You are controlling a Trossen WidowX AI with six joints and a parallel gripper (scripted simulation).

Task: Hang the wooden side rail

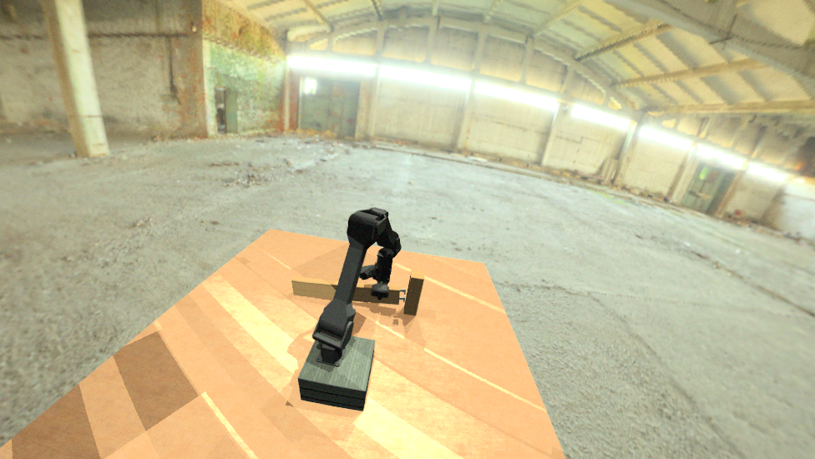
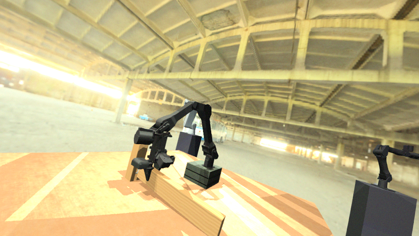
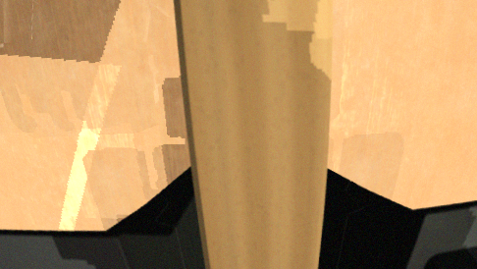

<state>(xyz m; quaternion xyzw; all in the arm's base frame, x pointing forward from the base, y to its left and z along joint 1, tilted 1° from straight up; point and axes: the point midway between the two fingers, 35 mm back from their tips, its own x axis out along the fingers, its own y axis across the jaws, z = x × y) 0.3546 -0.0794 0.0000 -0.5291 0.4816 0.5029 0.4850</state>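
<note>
The wooden side rail (image 1: 311, 288) (image 2: 187, 202) (image 3: 260, 123) stands on its long narrow edge, its hook end towards the headboard post. My gripper (image 1: 380, 292) (image 2: 153, 173) (image 3: 249, 164) is shut on the rail near that end, one finger on each side. The headboard post (image 1: 413, 295) (image 2: 139, 150) stands upright just beyond the rail. The steel hooks (image 1: 402, 295) show as small grey-blue bits in the narrow gap between rail and post. The slot and pins are hidden, so I cannot tell whether the hooks touch the pins. Whether the far end touches the table is unclear.
The arm's dark green base block (image 1: 336, 373) (image 2: 202, 174) stands on the wooden table (image 1: 468, 365) (image 2: 58, 175), to one side of the rail. Beyond the table, another black arm stands on a dark pedestal (image 2: 384, 208), and a second dark pedestal (image 2: 187, 143) shows behind my arm.
</note>
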